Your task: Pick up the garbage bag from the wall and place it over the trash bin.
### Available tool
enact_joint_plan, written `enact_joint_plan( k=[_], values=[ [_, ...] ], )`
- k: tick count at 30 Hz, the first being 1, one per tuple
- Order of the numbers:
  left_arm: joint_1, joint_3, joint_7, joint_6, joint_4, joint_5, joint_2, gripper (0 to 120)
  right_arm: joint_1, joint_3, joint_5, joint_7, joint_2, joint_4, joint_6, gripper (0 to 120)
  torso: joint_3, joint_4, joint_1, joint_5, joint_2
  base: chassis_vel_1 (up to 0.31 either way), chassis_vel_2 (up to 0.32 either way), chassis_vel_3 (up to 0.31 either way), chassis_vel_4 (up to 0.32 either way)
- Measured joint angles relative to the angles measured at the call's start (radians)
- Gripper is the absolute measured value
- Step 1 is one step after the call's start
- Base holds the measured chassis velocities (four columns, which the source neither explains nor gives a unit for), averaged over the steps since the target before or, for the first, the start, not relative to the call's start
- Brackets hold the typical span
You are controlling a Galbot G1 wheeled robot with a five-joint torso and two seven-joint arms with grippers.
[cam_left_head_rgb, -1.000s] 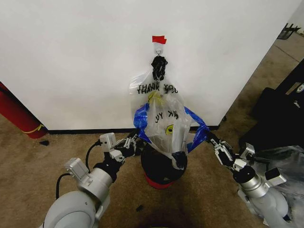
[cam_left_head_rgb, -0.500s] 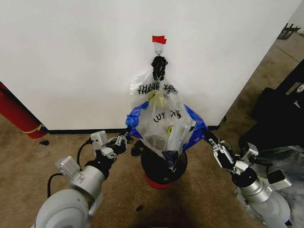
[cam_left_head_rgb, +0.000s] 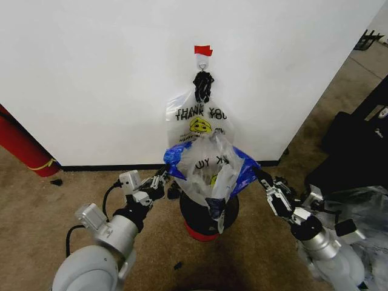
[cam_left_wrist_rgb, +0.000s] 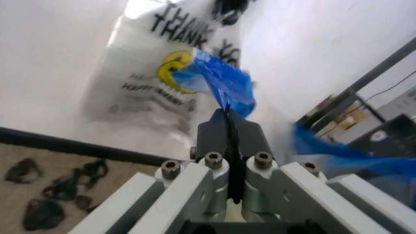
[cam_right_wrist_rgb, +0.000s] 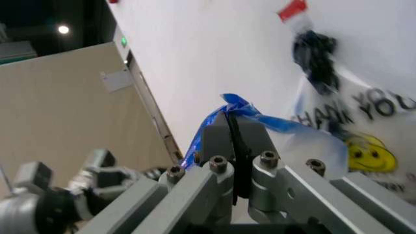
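The garbage bag was thin, see-through plastic with black "THANK YOU" lettering, a yellow smiley and blue handle strips. It hung stretched between the two grippers directly above the trash bin, a small round black bin on a red base that stood on the carpet against the wall. The bag's lower end drooped down over the front of the bin's mouth. On the white wall behind it a second smiley bag hung from a small metal hook under a strip of red tape.

From the head view I could see the whole spread: the left gripper at the bag's left blue strip, the right gripper at the right one, and a long red cylinder leaning off at the left edge. The left wrist view showed what that one could not: the left gripper's jaws pressed flat together with a fold of blue handle pinched between them, and dark scraps lying on the carpet by the black baseboard. The right wrist view showed the right gripper closed just as tightly on the other blue strip, with the left arm farther off below.
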Motion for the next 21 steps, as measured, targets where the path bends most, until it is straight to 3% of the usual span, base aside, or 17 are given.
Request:
enact_joint_plan(
  k=[5, 21],
  values=[
    [-0.021, 0.03, 0.018, -0.009, 0.001, 0.018, -0.024, 0, 0.034, -0.022, -0.016, 0.003, 0.007, -0.07, 0.012, 0, 0.0, 0.0, 0.0, -0.0001, 0.0, 0.0, 0.0, 0.0, 0.0],
    [-0.039, 0.108, 0.049, -0.061, 0.152, 0.086, -0.111, 0, 0.056, -0.015, -0.023, -0.009, -0.002, -0.228, 0.059, 0, 0.0, -0.0001, 0.0, -0.0002, 0.0, 0.0, 0.0, 0.0, 0.0]
  ],
)
